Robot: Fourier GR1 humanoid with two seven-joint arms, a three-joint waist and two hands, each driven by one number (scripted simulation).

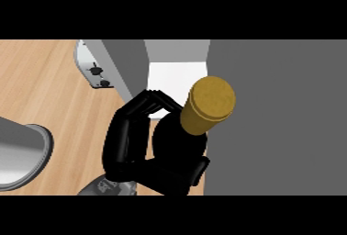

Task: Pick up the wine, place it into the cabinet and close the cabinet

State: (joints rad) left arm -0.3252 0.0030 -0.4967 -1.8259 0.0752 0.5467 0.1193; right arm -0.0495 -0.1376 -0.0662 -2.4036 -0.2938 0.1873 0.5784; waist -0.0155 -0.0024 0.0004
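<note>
The wine bottle [177, 137] has a black body and a gold cap [211, 103] and leans to the upper right. My left hand [129, 137] is shut on it: the fingers [146, 104] curl round its far side and the thumb [193, 170] crosses its near side, so much of the body is hidden. The bottle is held at the cabinet's opening, where a white interior [176, 75] shows between a grey panel [125, 64] on the left and a broad grey cabinet face [278, 114] on the right. My right hand does not show.
A pale appliance [88, 66] with two dark knobs stands on the wooden counter [41, 82] at the upper left. A large grey round vessel [20, 153] sits at the left edge, close to my left forearm.
</note>
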